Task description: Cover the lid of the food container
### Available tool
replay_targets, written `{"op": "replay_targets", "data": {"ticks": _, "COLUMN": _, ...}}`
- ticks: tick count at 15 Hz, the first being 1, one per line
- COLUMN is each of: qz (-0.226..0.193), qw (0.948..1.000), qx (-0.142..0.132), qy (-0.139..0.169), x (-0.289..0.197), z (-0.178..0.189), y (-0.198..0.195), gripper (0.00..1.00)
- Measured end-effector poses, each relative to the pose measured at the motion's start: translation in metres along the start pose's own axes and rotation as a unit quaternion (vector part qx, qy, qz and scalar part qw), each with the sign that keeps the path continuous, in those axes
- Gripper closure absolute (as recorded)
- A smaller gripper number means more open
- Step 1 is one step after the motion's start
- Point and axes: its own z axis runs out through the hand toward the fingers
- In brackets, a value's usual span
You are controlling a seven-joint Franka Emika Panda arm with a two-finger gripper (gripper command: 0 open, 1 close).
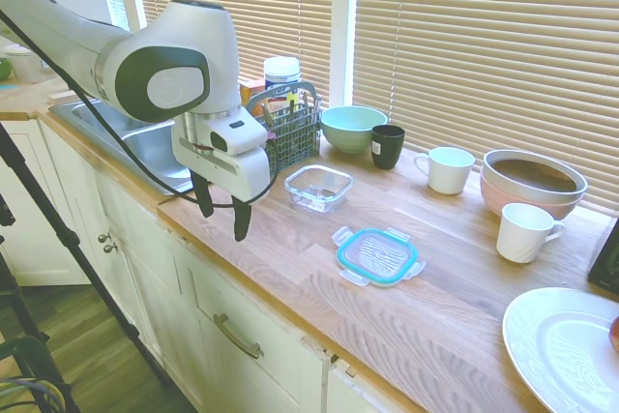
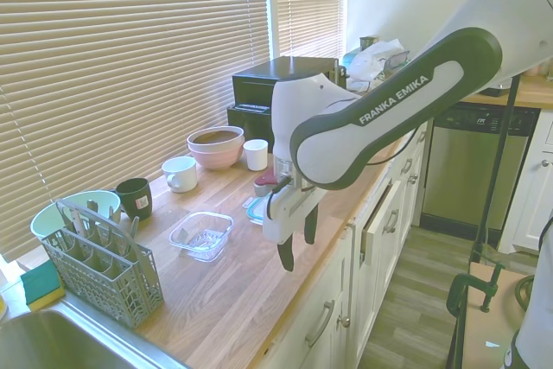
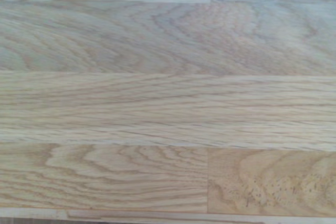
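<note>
We are hovering our empty, spread gripper [image 1: 223, 208] near the counter edge, the lid [image 1: 377, 256] lying flat beyond the food container [image 1: 318, 187].

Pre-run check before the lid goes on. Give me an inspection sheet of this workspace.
Surface: wooden countertop, bare wood grain in the wrist view.
Job's things: lid flat on the counter, apart from the open food container.
Clutter: light green bowl, black cup, two white mugs, pink bowl, white plate, utensil caddy.
Grippers: pincer open, empty, above the counter's front edge.
Cables: nothing seen on the counter.
Surroundings: sink, blinds, cabinets.
</note>
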Motion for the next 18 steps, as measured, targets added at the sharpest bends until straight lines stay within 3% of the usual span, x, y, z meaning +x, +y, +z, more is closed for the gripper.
{"op": "replay_targets", "data": {"ticks": 11, "qz": 0.0, "qw": 0.9999, "qx": -0.006, "qy": -0.011, "x": 0.039, "z": -0.021, "y": -0.008, "gripper": 0.0}}
{"op": "replay_targets", "data": {"ticks": 18, "qz": -0.032, "qw": 0.9991, "qx": 0.001, "qy": -0.026, "x": 0.122, "z": -0.03, "y": 0.041, "gripper": 0.0}}
